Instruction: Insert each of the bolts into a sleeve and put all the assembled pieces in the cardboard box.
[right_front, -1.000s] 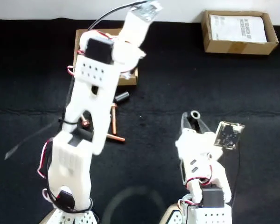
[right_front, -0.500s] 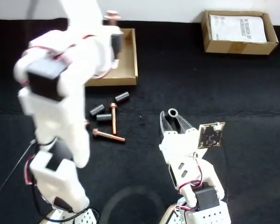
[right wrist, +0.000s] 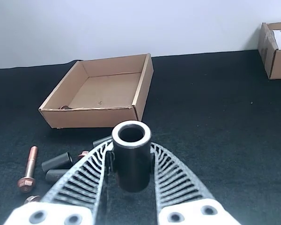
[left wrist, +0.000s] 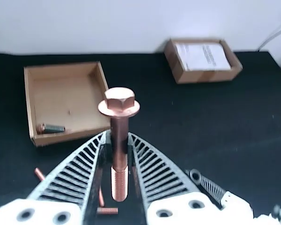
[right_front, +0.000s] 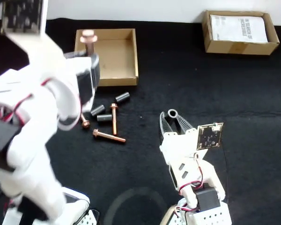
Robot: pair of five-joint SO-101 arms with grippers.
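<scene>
While my left claw (left wrist: 118, 137) grips a bolt (left wrist: 119, 105) upright by its shank, head up and raised off the desk (right_front: 187, 75), my right claw (right wrist: 131, 149) is clamped on a sleeve (right wrist: 131, 165) with its bore facing up, well clear of the box (right_front: 135, 56). I see one assembled piece (left wrist: 50, 128) lying in a corner of the box. Loose bolts (right_front: 114, 119) and loose sleeves (right_front: 122, 97) lie on the desk just in front of the box.
</scene>
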